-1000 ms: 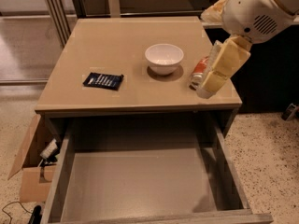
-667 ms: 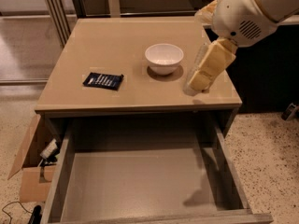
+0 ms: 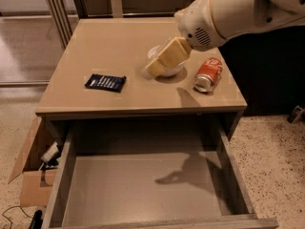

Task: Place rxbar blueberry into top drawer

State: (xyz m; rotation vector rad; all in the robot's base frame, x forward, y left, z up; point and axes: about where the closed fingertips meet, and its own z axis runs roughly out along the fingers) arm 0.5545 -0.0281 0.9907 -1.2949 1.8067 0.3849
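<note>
The rxbar blueberry (image 3: 106,82), a flat dark navy wrapper with white lettering, lies on the left part of the tan table (image 3: 119,42). The top drawer (image 3: 143,185) is pulled out below the table's front edge and holds nothing. My gripper (image 3: 159,63) hangs from the white arm that comes in from the upper right. It is above the table's middle, in front of the white bowl (image 3: 167,69), about a bar's length right of the rxbar and not touching it.
An orange-red soda can (image 3: 208,74) lies on its side at the table's right. A cardboard box (image 3: 31,175) with cables stands on the floor to the left of the drawer. Speckled floor surrounds the unit.
The arm has swung left from over the soda can to over the bowl, uncovering the can. The rxbar, bowl and drawer have not moved.
</note>
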